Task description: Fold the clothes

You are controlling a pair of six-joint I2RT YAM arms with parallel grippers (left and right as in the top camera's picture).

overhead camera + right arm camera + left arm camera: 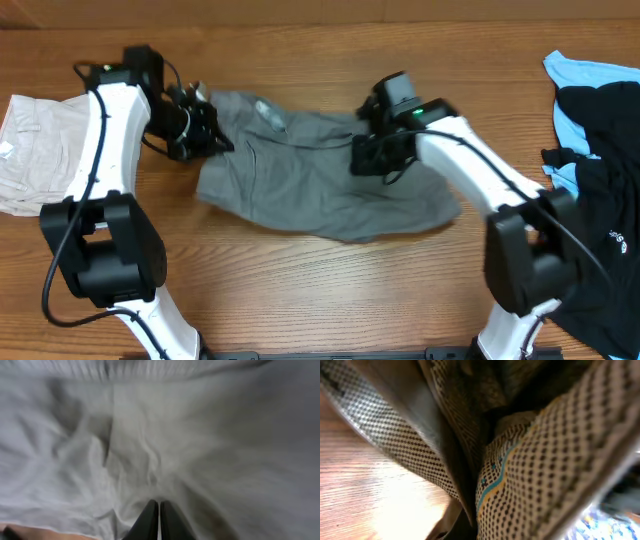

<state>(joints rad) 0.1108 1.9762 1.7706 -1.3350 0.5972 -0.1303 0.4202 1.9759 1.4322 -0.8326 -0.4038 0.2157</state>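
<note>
The grey shorts (310, 185) are held partly lifted over the middle of the wooden table. My left gripper (207, 125) is at their upper left corner by the waistband. The left wrist view is filled by the shorts' dotted mesh lining (545, 460) hanging close to the lens, and the fingers are hidden there. My right gripper (362, 158) is down on the upper right part of the shorts. In the right wrist view its fingers (159, 505) are pressed together with grey cloth (200, 435) puckered at their tips.
A cream garment (35, 150) lies at the left edge of the table. A black garment (605, 200) on top of a light-blue one (590, 75) lies at the right edge. Bare wood (330, 290) shows in front of the shorts.
</note>
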